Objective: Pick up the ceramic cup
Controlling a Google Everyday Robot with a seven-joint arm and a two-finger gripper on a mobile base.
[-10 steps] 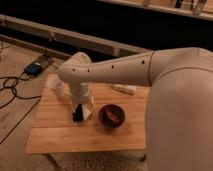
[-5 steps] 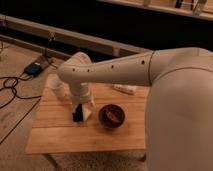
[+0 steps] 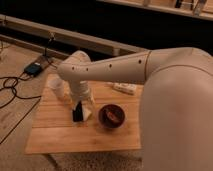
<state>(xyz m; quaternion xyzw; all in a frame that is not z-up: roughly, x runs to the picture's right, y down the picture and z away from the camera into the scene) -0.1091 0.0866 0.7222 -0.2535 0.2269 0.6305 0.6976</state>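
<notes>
The ceramic cup [image 3: 56, 86] stands at the table [image 3: 60, 136] corner, pincer [image 3: 82, 113] beside the bowl [image 3: 111, 116].

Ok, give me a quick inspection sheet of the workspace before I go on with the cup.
Surface: wooden table, light planks.
Job's things: white cup standing at the far left corner, not held.
Clutter: dark bowl near the table's middle; white block at the back edge.
Grippers: gripper high over the table's middle, left of the bowl, apart from the cup.
Cables: dark cables on the floor at left, running to a dark box.
Surroundings: carpet; long ledge behind.
</notes>
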